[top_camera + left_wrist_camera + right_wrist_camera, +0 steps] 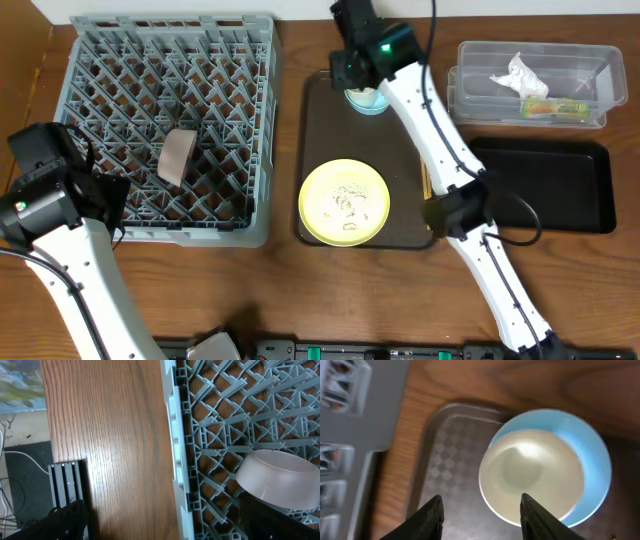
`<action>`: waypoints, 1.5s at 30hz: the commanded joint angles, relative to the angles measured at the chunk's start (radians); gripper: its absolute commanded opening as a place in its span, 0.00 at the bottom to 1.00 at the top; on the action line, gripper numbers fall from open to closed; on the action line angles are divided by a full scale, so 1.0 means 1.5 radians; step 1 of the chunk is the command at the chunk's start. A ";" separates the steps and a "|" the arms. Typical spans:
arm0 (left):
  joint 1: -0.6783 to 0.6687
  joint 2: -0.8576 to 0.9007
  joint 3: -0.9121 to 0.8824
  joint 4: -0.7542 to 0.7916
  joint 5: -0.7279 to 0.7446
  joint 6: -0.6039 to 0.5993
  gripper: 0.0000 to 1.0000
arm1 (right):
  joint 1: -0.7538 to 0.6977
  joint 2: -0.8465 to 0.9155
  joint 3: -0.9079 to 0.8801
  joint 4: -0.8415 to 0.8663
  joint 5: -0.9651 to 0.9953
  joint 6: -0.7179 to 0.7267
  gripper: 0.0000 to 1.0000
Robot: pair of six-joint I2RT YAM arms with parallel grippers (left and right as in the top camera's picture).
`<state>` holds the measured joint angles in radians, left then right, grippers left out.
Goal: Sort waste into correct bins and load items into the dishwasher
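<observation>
Two vessels sit nested just ahead of the right gripper [482, 522]: a white cup [532, 477] inside a light blue bowl [594, 455], both on the brown serving tray [450, 455]. Its jaws are partly open and hold nothing, and the cup's near rim lies between and just beyond the fingertips. Behind those jaws on the same tray, a pale yellow plate [318, 195] carries scattered rice grains [350, 202]. Well off to the side of them, a clear tub [592, 58] holds a crumpled white napkin [520, 72] and a yellow-green wrapper [553, 106], and a black tray [550, 185] lies just beside the tub. The left gripper [162, 517] is wide open and grips nothing. The wall of the grey dish rack [225, 410] runs between its two fingers. Inside the rack a white bowl [280, 477] rests tipped on its side, just ahead of the finger on the rack's side.
</observation>
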<state>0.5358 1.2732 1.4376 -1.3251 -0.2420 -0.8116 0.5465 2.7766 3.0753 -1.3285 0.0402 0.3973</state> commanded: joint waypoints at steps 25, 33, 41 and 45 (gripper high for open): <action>0.003 -0.004 0.007 -0.002 -0.006 -0.004 0.98 | 0.037 -0.118 -0.127 0.048 0.142 0.011 0.01; 0.003 -0.004 0.007 -0.002 -0.006 -0.004 0.98 | 0.040 -0.218 -0.127 0.179 -0.115 -0.019 0.01; 0.003 -0.004 0.007 -0.002 -0.006 -0.004 0.98 | 0.061 -0.142 -0.128 0.533 -0.490 0.118 0.01; 0.003 -0.004 0.007 -0.002 -0.006 -0.004 0.98 | 0.092 -0.071 -0.128 0.715 -0.559 0.219 0.01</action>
<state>0.5358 1.2732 1.4376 -1.3258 -0.2420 -0.8120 0.6323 2.5618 2.8872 -0.3397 -0.6067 0.5583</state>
